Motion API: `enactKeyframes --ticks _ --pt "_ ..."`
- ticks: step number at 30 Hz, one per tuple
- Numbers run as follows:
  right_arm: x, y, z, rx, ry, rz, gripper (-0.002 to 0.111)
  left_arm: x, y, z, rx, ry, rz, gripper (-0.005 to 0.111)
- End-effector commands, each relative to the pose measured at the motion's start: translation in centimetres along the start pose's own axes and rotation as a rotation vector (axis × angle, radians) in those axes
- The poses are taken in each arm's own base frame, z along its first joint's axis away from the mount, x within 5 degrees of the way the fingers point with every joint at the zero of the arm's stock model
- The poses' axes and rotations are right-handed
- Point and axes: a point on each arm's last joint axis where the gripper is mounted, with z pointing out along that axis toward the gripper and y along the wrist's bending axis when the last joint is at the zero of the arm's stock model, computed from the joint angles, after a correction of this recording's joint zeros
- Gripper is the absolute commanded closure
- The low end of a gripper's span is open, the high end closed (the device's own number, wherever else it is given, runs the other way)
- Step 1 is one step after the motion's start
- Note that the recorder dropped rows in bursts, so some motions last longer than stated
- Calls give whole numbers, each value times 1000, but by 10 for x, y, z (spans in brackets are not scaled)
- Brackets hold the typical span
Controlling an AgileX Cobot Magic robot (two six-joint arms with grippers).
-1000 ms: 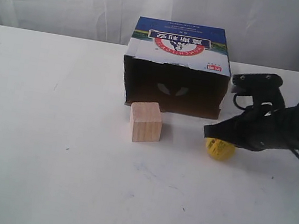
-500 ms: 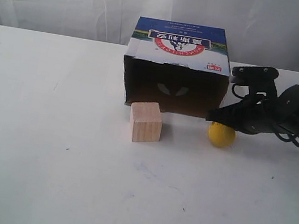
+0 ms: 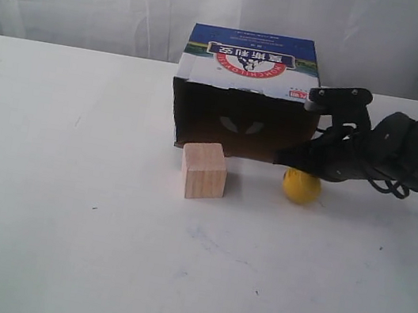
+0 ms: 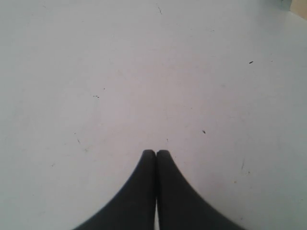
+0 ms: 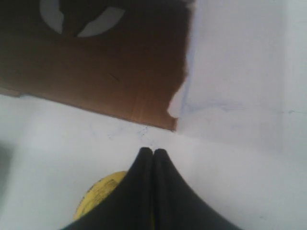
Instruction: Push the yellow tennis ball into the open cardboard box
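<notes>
White table [image 3: 58, 244] lies bare under the left gripper [image 4: 156, 153], its jaws pressed together. The wooden block [image 3: 203, 171] sits nearest. Toward the right edge, the yellow ball [image 3: 301, 186] sits under the right gripper [image 3: 282, 159], clenched and empty. The push looks under way. Next it needs a nudge left and toward the far edge, into the box [image 3: 252, 67].

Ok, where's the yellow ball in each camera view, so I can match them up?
Exterior view: ball right of centre, before the box's right front corner, under the right end effector.
Left wrist view: absent; only table, a corner of the wooden block and the shut left end effector.
Right wrist view: a yellow sliver beside the shut end effector, short of the box.
Shared landmark: the box's brown opening, exterior and right wrist views.
</notes>
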Motion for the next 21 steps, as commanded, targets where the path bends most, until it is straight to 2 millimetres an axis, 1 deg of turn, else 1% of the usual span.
enactKeyframes --ticks 1,9,21 --pt "14 19 4 -60 92 -30 108 3 -1 0 17 24 -8 107" --pt "5 40 2 -87 44 -72 108 3 -1 0 17 24 -8 107" --pt "0 41 0 -83 15 -75 108 3 -1 0 17 24 -8 107"
